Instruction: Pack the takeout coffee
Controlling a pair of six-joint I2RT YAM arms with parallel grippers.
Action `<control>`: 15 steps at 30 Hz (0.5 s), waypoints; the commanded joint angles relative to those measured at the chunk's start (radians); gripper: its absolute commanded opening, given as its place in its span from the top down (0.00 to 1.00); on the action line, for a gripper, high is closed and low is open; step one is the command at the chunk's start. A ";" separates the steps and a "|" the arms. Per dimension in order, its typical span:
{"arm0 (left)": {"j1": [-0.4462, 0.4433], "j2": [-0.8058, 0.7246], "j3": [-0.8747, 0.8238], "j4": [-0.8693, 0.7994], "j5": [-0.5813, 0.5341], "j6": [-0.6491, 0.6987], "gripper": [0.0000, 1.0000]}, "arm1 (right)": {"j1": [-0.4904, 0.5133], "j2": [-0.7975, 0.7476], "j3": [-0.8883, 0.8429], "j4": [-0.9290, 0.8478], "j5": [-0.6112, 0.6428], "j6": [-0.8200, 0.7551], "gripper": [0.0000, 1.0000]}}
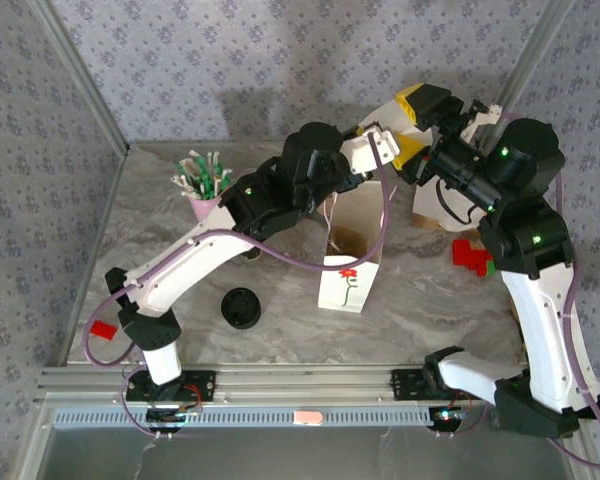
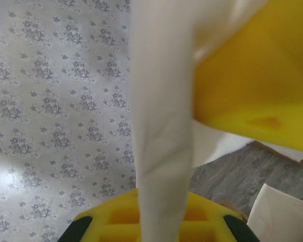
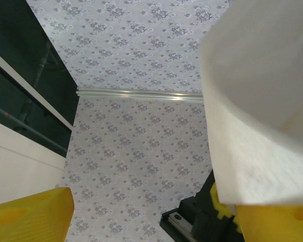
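One lidded coffee cup (image 1: 241, 307) stands on the bench (image 1: 430, 320), left of the open paper bag (image 1: 350, 270). Step, I judge: readying the bag; next, fetch the cup. Left hand (image 1: 358, 136), raised beyond the bag, clamps a white paper strip (image 2: 161, 126); right hand (image 1: 408, 100) beside it, fingers apart.

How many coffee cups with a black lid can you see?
1. The lidded cup stands on the table, left of the white paper bag and apart from it. The arms cover part of the table, so another may be hidden.
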 commanded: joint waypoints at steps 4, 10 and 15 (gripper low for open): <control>-0.004 -0.069 -0.023 0.152 -0.022 0.075 1.00 | 0.006 -0.023 -0.029 -0.022 0.028 0.064 0.20; -0.006 -0.075 -0.028 0.146 -0.012 0.096 1.00 | -0.007 -0.045 -0.104 -0.033 0.035 0.072 0.21; -0.013 -0.077 -0.046 0.150 -0.010 0.118 1.00 | -0.031 -0.027 -0.115 -0.002 0.024 0.092 0.32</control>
